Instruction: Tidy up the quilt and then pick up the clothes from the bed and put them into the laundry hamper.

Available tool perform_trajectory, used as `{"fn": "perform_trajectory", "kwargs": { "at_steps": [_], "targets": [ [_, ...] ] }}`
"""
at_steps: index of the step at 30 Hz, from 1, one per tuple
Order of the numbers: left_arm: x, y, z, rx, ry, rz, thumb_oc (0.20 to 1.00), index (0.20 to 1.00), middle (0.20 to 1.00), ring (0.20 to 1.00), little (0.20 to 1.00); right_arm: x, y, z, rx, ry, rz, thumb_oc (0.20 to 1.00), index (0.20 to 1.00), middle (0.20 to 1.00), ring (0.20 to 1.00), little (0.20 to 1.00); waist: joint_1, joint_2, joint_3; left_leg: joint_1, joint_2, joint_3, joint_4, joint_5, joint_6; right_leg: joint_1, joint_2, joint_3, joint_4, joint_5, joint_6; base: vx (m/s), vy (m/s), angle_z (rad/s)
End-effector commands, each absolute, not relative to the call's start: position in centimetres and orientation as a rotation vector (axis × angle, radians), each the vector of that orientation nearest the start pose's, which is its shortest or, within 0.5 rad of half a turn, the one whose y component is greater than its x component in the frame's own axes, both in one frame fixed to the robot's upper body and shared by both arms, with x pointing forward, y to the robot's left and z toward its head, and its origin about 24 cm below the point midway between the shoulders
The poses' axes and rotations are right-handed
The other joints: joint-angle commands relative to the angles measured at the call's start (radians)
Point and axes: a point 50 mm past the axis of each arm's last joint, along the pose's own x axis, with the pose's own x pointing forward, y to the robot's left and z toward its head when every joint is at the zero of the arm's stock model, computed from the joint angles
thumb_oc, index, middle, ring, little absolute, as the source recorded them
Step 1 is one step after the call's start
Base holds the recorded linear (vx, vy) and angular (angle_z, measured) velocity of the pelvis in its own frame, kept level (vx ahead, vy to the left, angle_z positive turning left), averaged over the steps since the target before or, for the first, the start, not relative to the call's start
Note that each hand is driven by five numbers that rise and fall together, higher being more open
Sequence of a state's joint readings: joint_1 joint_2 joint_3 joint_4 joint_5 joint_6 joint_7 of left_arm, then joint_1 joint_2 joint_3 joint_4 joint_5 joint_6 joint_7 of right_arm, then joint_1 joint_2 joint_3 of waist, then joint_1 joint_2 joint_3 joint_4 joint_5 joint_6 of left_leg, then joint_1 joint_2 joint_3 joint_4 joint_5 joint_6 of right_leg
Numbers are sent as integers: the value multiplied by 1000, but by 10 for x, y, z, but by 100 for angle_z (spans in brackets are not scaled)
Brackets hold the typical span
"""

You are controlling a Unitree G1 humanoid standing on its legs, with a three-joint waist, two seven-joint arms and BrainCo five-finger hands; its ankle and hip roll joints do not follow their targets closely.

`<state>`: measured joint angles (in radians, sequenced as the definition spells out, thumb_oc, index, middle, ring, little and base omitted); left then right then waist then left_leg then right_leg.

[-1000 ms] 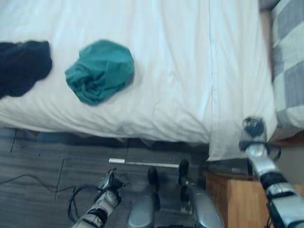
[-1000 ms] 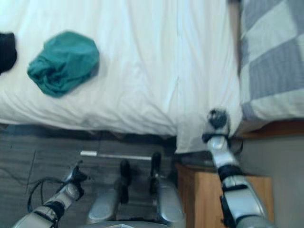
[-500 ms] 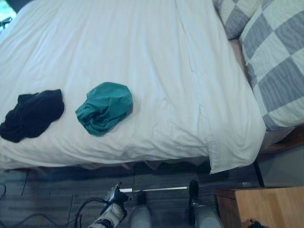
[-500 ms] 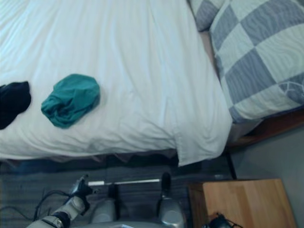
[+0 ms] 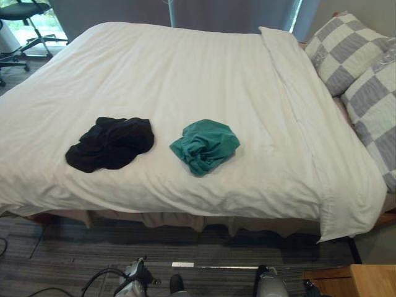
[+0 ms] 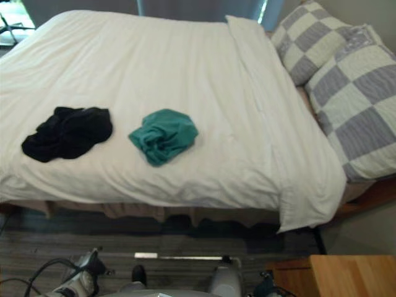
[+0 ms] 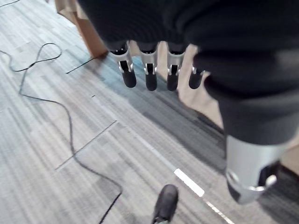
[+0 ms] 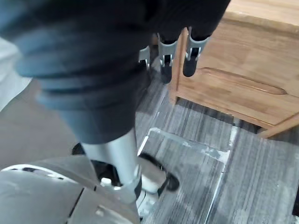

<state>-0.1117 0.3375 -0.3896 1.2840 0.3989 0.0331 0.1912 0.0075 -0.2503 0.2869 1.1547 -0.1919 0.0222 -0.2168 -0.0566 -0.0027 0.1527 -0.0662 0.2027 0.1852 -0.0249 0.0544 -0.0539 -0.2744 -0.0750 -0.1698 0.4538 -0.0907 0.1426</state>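
Each hand wears a dark ribbed cover over its palm and thumb base. From the left hand and the right hand run silver fingers with rounded dark tips and small dark slots. The thumbs are smooth silver-grey cylinders.

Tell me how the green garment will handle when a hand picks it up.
The green garment is crumpled into soft folds, so it is probably floppy and will drape and trail. It looks thin, likely light. On the smooth quilt it may slide if pushed rather than pinched.
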Motion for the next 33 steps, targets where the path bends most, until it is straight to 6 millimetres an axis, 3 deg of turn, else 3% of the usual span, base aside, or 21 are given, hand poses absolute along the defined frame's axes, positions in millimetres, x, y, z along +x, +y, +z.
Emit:
{"fn": "perform_trajectory", "kwargs": {
  "at_steps": [1, 2, 3, 4, 5, 8, 9, 10, 11, 13, 14, 16, 19, 20, 21, 23, 24, 25, 27, 29, 33],
  "targets": [
    [158, 264, -131, 1064, 1001, -195, 1000, 1000, 1000, 1000, 1000, 137, -231, -145, -695, 1012, 29, 1000, 1000, 1000, 1000, 1000, -30, -75, 77, 32, -160, 29, 84, -109, -14, 94, -1, 2, -334, 131, -33, 88, 177, 97],
    [161, 259, -132, 1054, 980, -195, 1000, 1000, 1000, 1000, 1000, 143, -233, -141, -715, 984, 36, 1000, 1000, 1000, 1000, 1000, -38, -65, 93, -15, -195, 12, 192, -130, -21, 105, 1, 30, -353, 126, -57, 33, 312, 97],
    [169, 251, -130, 1008, 948, -167, 1000, 1000, 1000, 1000, 1000, 153, -239, -136, -772, 959, 54, 1000, 1000, 1000, 1000, 1000, -21, -53, 133, -167, -192, 8, 465, -37, -125, 141, -21, 36, -388, 125, -82, -32, 239, 79],
    [170, 251, -129, 1008, 947, -166, 1000, 1000, 1000, 1000, 1000, 154, -238, -136, -772, 958, 54, 1000, 1000, 1000, 1000, 1000, -24, -54, 130, -173, -195, 6, 462, -30, -124, 136, -24, 34, -390, 129, -82, -88, 262, 30],
    [181, 248, -125, 938, 921, -94, 1000, 1000, 1000, 1000, 1000, 157, -249, -133, -797, 973, 14, 1000, 1000, 1000, 1000, 1000, -12, -58, 155, -248, -189, -24, 571, 35, -197, 156, -52, 25, -420, 143, -81, -40, 124, 13],
    [179, 243, -127, 915, 923, -97, 1000, 1000, 1000, 1000, 1000, 163, -251, -131, -795, 973, -11, 1000, 1000, 1000, 1000, 1000, -18, -35, 145, -238, -120, -26, 504, 5, -158, 166, -73, 28, -454, 148, -49, 76, 354, 7],
    [177, 237, -130, 934, 913, -123, 1000, 1000, 1000, 1000, 1000, 175, -248, -126, -799, 938, -13, 1000, 1000, 1000, 1000, 1000, -16, -16, 127, -181, -8, -57, 315, -32, -123, 147, -115, 76, -457, 153, -3, 102, 569, 0],
    [177, 237, -130, 934, 913, -123, 1000, 1000, 1000, 1000, 1000, 175, -248, -126, -799, 938, -13, 1000, 1000, 1000, 1000, 1000, -15, -18, 126, -178, -10, -54, 305, -25, -122, 144, -117, 78, -457, 155, -3, 103, 804, -45],
    [179, 234, -129, 935, 901, -127, 1000, 1000, 1000, 1000, 1000, 177, -243, -126, -789, 926, -1, 1000, 1000, 1000, 1000, 1000, -3, -9, 112, -144, 84, -131, 138, 30, -122, 122, -151, 119, -455, 157, 32, 53, 351, -59],
    [181, 233, -128, 935, 890, -125, 1000, 1000, 1000, 1000, 1000, 177, -243, -126, -789, 924, 3, 1000, 1000, 1000, 1000, 1000, 6, -6, 108, -116, 132, -164, 59, 67, -138, 120, -164, 138, -456, 154, 49, 108, 514, -52],
    [181, 228, -130, 947, 881, -151, 1000, 1000, 1000, 1000, 1000, 173, -242, -129, -798, 935, 23, 1000, 1000, 1000, 1000, 1000, 11, 10, 78, -71, 175, -217, -28, 84, -160, 134, -195, 144, -466, 156, 90, 199, 667, -40],
    [182, 224, -130, 962, 879, -173, 1000, 1000, 1000, 1000, 1000, 169, -248, -129, -806, 953, 15, 1000, 1000, 1000, 1000, 1000, 8, 15, 65, -60, 184, -203, -43, 82, -181, 149, -221, 133, -481, 169, 106, 159, 410, -26],
    [192, 222, -126, 995, 847, -227, 1000, 1000, 1000, 1000, 1000, 174, -225, -134, -749, 958, 69, 1000, 1000, 1000, 1000, 1000, 16, -39, 57, 3, 85, -144, -28, -2, -157, 116, -319, 95, -446, 316, 119, 76, 442, -21],
    [192, 223, -126, 995, 846, -226, 1000, 1000, 1000, 1000, 1000, 175, -224, -134, -748, 957, 69, 1000, 1000, 1000, 1000, 1000, 18, -43, 57, 1, 82, -142, -28, 1, -155, 113, -322, 99, -447, 319, 119, -133, 513, -68],
    [198, 229, -120, 977, 830, -186, 1000, 1000, 1000, 1000, 1000, 189, -206, -129, -746, 886, 129, 1000, 1000, 1000, 1000, 1000, 59, -53, 72, 26, 53, -55, -28, -11, -129, 97, -376, -109, -401, 325, 95, -119, 389, -118],
    [196, 232, -120, 964, 830, -171, 1000, 1000, 1000, 1000, 1000, 194, -198, -127, -758, 846, 164, 1000, 1000, 1000, 1000, 1000, 67, -61, 71, 24, 34, -38, -33, -1, -115, 105, -362, -169, -376, 292, 80, -50, 400, -118],
    [192, 235, -121, 963, 845, -168, 1000, 1000, 1000, 1000, 1000, 201, -187, -122, -766, 780, 213, 1000, 1000, 1000, 1000, 1000, 58, -77, 83, 33, -5, -29, -42, 6, -92, 100, -220, -83, -350, 223, 61, 21, 275, -36],
    [192, 235, -121, 963, 845, -167, 1000, 1000, 1000, 1000, 1000, 201, -187, -122, -766, 780, 213, 1000, 1000, 1000, 1000, 1000, 59, -78, 82, 32, -5, -27, -43, 9, -92, 98, -220, -81, -351, 226, 60, 67, 409, -27],
    [184, 239, -125, 977, 889, -178, 1000, 1000, 1000, 1000, 1000, 196, -183, -124, -756, 780, 231, 1000, 1000, 1000, 1000, 1000, 49, -88, 82, 37, -60, -47, -49, 5, -67, 104, -75, 34, -375, 175, 28, 92, 281, -9],
    [177, 245, -128, 974, 941, -165, 1000, 1000, 1000, 1000, 1000, 189, -187, -128, -734, 812, 217, 1000, 1000, 1000, 1000, 1000, 34, -92, 75, 34, -122, -77, -57, -8, -42, 109, 7, 111, -425, 178, -6, 146, 230, 74],
    [168, 256, -130, 911, 1000, -85, 1000, 1000, 1000, 1000, 1000, 167, -210, -138, -711, 943, 122, 1000, 1000, 1000, 1000, 1000, 23, -86, 65, 37, -155, -89, -50, -23, -24, 126, 3, 120, -447, 201, -4, 114, 27, 36]
  ]
}}
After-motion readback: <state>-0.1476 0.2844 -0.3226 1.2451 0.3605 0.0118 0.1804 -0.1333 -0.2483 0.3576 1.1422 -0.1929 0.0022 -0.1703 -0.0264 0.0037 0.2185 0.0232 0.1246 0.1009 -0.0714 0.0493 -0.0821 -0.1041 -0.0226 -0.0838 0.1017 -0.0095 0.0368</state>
